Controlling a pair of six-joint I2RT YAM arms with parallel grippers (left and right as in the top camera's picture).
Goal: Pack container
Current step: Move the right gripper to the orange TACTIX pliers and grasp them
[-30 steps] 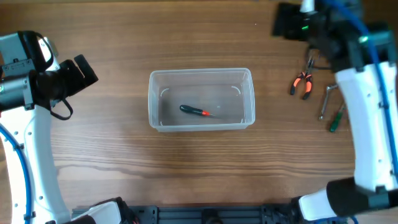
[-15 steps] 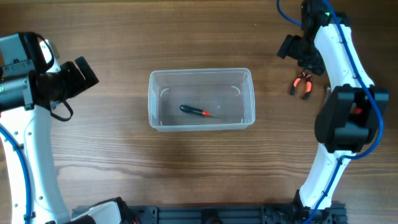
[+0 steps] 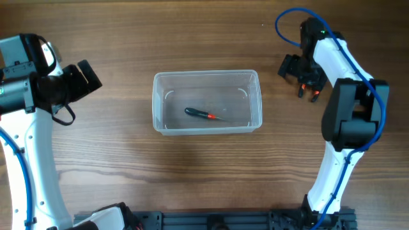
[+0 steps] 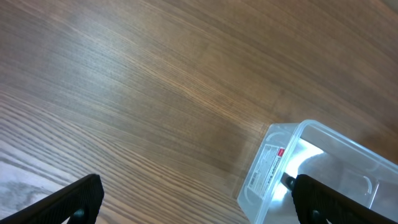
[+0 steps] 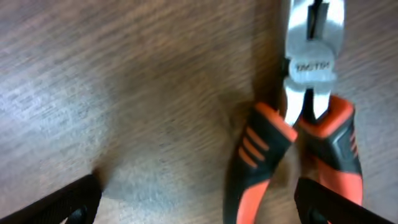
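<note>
The wooden counter [image 3: 204, 172] is carrying everything. At its middle, the container [image 3: 158, 102] is sitting upright and open, its long sides running left to right. A small screwdriver [image 3: 203, 115] with a black handle and a red collar is lying flat on the container's floor, angled slightly, with the handle pointing left.

Left of the container and well apart from it, the left end effector [image 4: 199, 200] is hanging over bare wood. Its fingers [image 4: 74, 199] are spread wide and gripping nothing. In the left wrist view, the container's rounded left corner is showing between the fingertips but farther off. A white label [image 4: 268, 167] is stuck on that end wall.

On the right, toward the far side, a pair of pliers [image 5: 311, 106] with orange-and-black handles is resting on the counter. Its metal head is pointing away and its handles are pointing nearer. The right end effector [image 5: 199, 202] is poised directly over the pliers, and in the overhead view it is covering most of the tool, leaving only the orange handle ends showing. Its fingers [image 5: 62, 202] are spread apart, the right-hand one over a handle. Only the left handle is lying between them, much closer to the right-hand finger in the wrist view. Whether that finger is touching a handle cannot be told. The pliers are sitting well to the right of the container.
</note>
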